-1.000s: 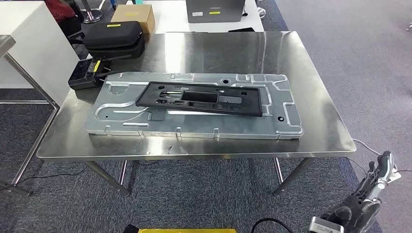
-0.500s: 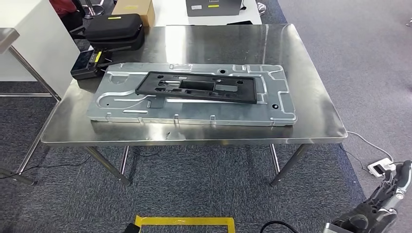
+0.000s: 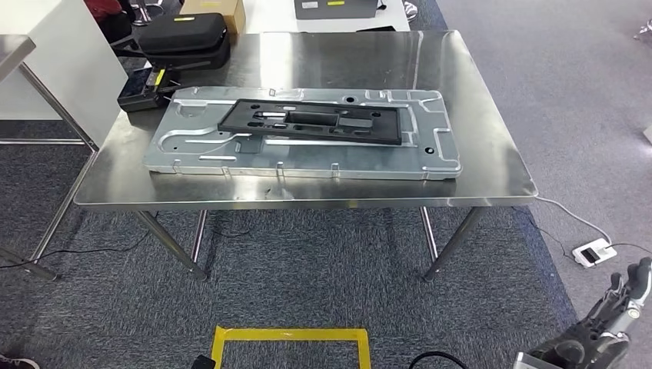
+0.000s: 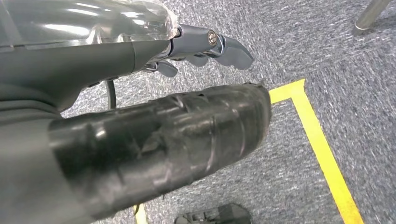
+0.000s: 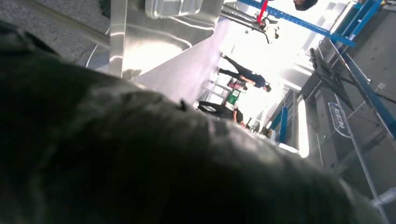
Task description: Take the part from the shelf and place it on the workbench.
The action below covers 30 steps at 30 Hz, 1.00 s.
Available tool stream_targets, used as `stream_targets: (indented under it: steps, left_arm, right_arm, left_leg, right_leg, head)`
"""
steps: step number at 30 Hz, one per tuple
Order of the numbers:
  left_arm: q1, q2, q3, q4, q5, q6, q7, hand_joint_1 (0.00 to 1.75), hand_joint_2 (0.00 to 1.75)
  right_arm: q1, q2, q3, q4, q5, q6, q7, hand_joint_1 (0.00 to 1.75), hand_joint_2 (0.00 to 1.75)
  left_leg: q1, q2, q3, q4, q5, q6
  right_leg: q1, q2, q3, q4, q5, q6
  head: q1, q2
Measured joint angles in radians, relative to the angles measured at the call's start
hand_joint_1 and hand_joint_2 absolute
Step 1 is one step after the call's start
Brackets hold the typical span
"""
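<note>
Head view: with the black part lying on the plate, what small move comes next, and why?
Probably a small step back, both arms kept still. The black part already lies on the metal plate on the workbench, and the right hand is held up beside the robot, holding nothing.

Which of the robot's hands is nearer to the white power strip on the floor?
The right. The right hand is held up, fingers pointing upward, just below the white power strip in the head view. The left hand hangs over the carpet beside the yellow tape, which is farther from the strip.
</note>
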Motion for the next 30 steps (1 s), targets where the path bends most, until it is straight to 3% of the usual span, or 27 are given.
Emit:
stream_targets:
  steps: [2, 3, 5, 7, 9, 11, 13, 14, 17, 18, 19, 22, 23, 24, 25, 28, 30]
  left_arm:
    - [0.001, 0.000, 0.000, 0.000, 0.000, 0.000, -0.001, 0.00, 0.00]
    - [0.001, -0.001, 0.001, 0.000, 0.000, 0.000, -0.002, 0.00, 0.00]
    - [0.001, -0.001, 0.001, 0.000, 0.000, 0.000, -0.003, 0.00, 0.00]
    - [0.001, -0.001, 0.001, 0.000, 0.000, 0.000, -0.004, 0.00, 0.00]
    - [0.002, -0.001, 0.001, 0.000, 0.000, 0.000, -0.004, 0.00, 0.00]
    - [0.001, -0.001, 0.001, 0.000, 0.000, 0.000, -0.004, 0.00, 0.00]
    - [0.000, -0.001, 0.001, 0.000, 0.000, 0.000, -0.004, 0.00, 0.00]
    - [-0.001, -0.001, 0.001, 0.000, 0.000, 0.000, -0.004, 0.00, 0.00]
    - [0.000, -0.001, 0.001, 0.000, 0.000, 0.000, -0.004, 0.00, 0.00]
    - [0.000, -0.001, 0.002, 0.000, 0.000, 0.000, -0.004, 0.00, 0.00]
    - [-0.001, -0.001, 0.002, 0.000, 0.000, 0.000, -0.004, 0.00, 0.00]
    - [-0.001, -0.001, 0.002, 0.000, -0.001, 0.000, -0.004, 0.00, 0.00]
    - [0.000, -0.001, 0.002, 0.000, -0.001, 0.000, -0.004, 0.00, 0.00]
    - [0.000, -0.001, 0.002, 0.000, -0.001, 0.000, -0.004, 0.00, 0.00]
    - [0.000, -0.001, 0.003, 0.000, -0.001, 0.000, -0.004, 0.00, 0.00]
    - [0.000, -0.002, 0.003, 0.000, -0.001, 0.000, -0.004, 0.00, 0.00]
    - [0.000, -0.004, 0.003, 0.000, 0.000, 0.000, -0.004, 0.00, 0.00]
  right_arm:
    - [0.000, 0.001, 0.000, 0.002, 0.001, 0.000, 0.000, 0.00, 0.00]
    - [-0.001, 0.002, 0.000, 0.003, 0.003, 0.000, -0.001, 0.00, 0.00]
    - [-0.001, 0.006, 0.000, 0.004, 0.005, 0.000, -0.002, 0.00, 0.00]
    - [-0.001, 0.007, 0.000, 0.007, 0.006, 0.000, -0.002, 0.00, 0.00]
    - [-0.001, 0.007, 0.000, 0.011, 0.007, 0.000, 0.000, 0.00, 0.00]
    - [-0.001, 0.007, 0.000, 0.013, 0.007, 0.000, 0.001, 0.00, 0.00]
    - [-0.001, 0.007, 0.000, 0.015, 0.006, 0.000, 0.002, 0.00, 0.00]
    - [-0.001, 0.007, 0.000, 0.015, 0.006, 0.000, 0.003, 0.00, 0.00]
    - [-0.001, 0.007, 0.000, 0.016, 0.006, 0.000, 0.004, 0.00, 0.00]
    - [-0.001, 0.007, 0.000, 0.017, 0.006, 0.000, 0.004, 0.00, 0.00]
    - [-0.001, 0.007, 0.000, 0.017, 0.006, 0.000, 0.004, 0.00, 0.00]
    - [-0.001, 0.007, 0.000, 0.020, 0.006, 0.000, 0.004, 0.00, 0.00]
    - [-0.001, 0.007, 0.000, 0.021, 0.005, 0.000, 0.004, 0.00, 0.00]
    - [-0.001, 0.007, 0.000, 0.022, 0.005, 0.000, 0.004, 0.00, 0.00]
    - [-0.001, 0.007, 0.000, 0.023, 0.005, 0.000, 0.004, 0.00, 0.00]
    - [-0.002, 0.007, 0.000, 0.024, 0.005, 0.000, 0.006, 0.00, 0.00]
    - [-0.002, 0.007, 0.000, 0.024, 0.004, 0.000, 0.008, 0.00, 0.00]
  left_leg:
    - [0.002, -0.002, -0.006, 0.005, 0.000, -0.013]
    - [0.004, -0.004, -0.015, 0.023, -0.019, -0.018]
    - [0.006, -0.006, -0.049, 0.113, -0.098, -0.025]
    - [0.006, -0.006, -0.086, 0.237, -0.170, -0.029]
    - [0.006, -0.006, -0.077, 0.274, -0.169, -0.030]
    - [0.006, -0.007, 0.008, 0.164, -0.116, -0.024]
    - [0.002, -0.008, 0.096, 0.027, -0.095, -0.015]
    - [-0.001, -0.009, 0.114, -0.008, -0.096, -0.010]
    - [-0.004, -0.009, 0.107, -0.023, -0.085, 0.007]
    - [-0.002, -0.008, 0.102, -0.027, -0.078, 0.015]
    - [0.000, -0.006, 0.095, -0.030, -0.069, 0.024]
    - [-0.001, -0.002, 0.066, -0.030, -0.044, 0.038]
    - [-0.003, -0.001, 0.055, -0.028, -0.037, 0.039]
    - [-0.004, -0.001, 0.045, -0.025, -0.030, 0.038]
    - [-0.005, 0.000, 0.035, -0.022, -0.024, 0.038]
    - [-0.007, -0.002, 0.011, -0.008, -0.013, 0.032]
    - [-0.009, -0.002, 0.002, -0.002, -0.004, 0.022]
  right_leg:
    - [-0.002, -0.001, -0.011, -0.005, 0.011, -0.017]
    - [-0.003, -0.003, -0.017, -0.008, 0.020, -0.027]
    - [-0.004, -0.005, -0.035, -0.010, 0.037, -0.041]
    - [0.000, -0.006, -0.059, -0.006, 0.053, -0.044]
    - [0.002, -0.006, -0.084, 0.000, 0.066, -0.043]
    - [0.003, -0.006, -0.104, 0.010, 0.076, -0.039]
    - [0.003, -0.006, -0.116, 0.018, 0.085, -0.030]
    - [0.003, -0.006, -0.118, 0.019, 0.090, -0.025]
    - [0.004, -0.006, -0.120, 0.016, 0.106, -0.006]
    - [0.004, -0.005, -0.123, 0.021, 0.099, 0.000]
    - [0.004, -0.005, -0.131, 0.040, 0.075, 0.005]
    - [0.002, -0.003, -0.180, 0.199, -0.055, 0.017]
    - [0.002, -0.003, -0.192, 0.252, -0.079, 0.019]
    - [0.002, -0.003, -0.190, 0.279, -0.082, 0.020]
    - [0.002, -0.003, -0.170, 0.268, -0.067, 0.019]
    - [0.007, -0.003, -0.034, 0.074, -0.005, 0.005]
    - [0.013, -0.002, 0.010, -0.007, 0.000, -0.006]
  head:
    - [0.000, 0.000]
    - [0.000, 0.000]
    - [-0.002, 0.000]
    - [-0.003, 0.000]
    - [-0.003, 0.000]
    - [-0.003, 0.000]
    - [-0.003, 0.000]
    - [-0.003, 0.000]
    - [-0.002, 0.000]
    - [-0.002, 0.000]
    - [-0.002, 0.000]
    - [-0.001, 0.000]
    - [-0.001, 0.000]
    - [-0.001, 0.000]
    - [-0.001, 0.000]
    - [-0.002, 0.000]
    - [-0.002, 0.000]
